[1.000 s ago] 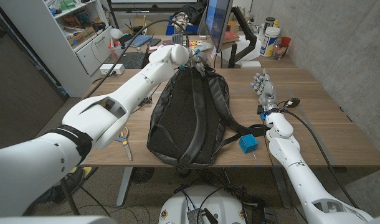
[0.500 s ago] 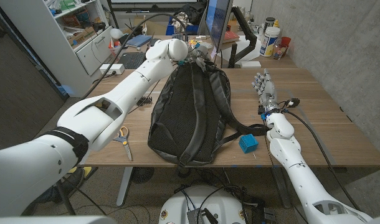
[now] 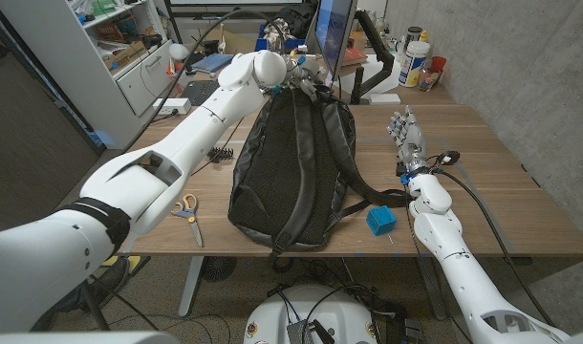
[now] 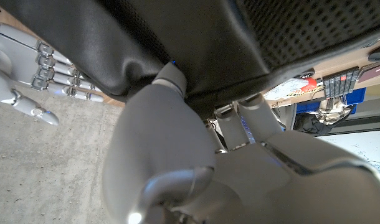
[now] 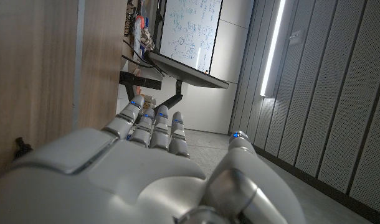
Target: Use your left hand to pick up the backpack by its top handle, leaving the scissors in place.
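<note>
Black mesh backpack [image 3: 296,167] is lying at the table's [image 3: 502,182] centre, its top end raised at 12 o'clock, where the left hand [image 3: 306,81] is gripping its top handle. Orange-handled scissors [image 3: 188,215] are lying at 9 o'clock. The right hand [image 3: 403,129] is standing at 3 o'clock, fingers straight and together, holding nothing.

The left hand [image 3: 304,84] is visible at the backpack [image 3: 293,172] top.

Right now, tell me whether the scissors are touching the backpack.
Apart. The head view shows the scissors lying on the table beside the left arm, with a strip of bare wood between them and the black backpack.
</note>
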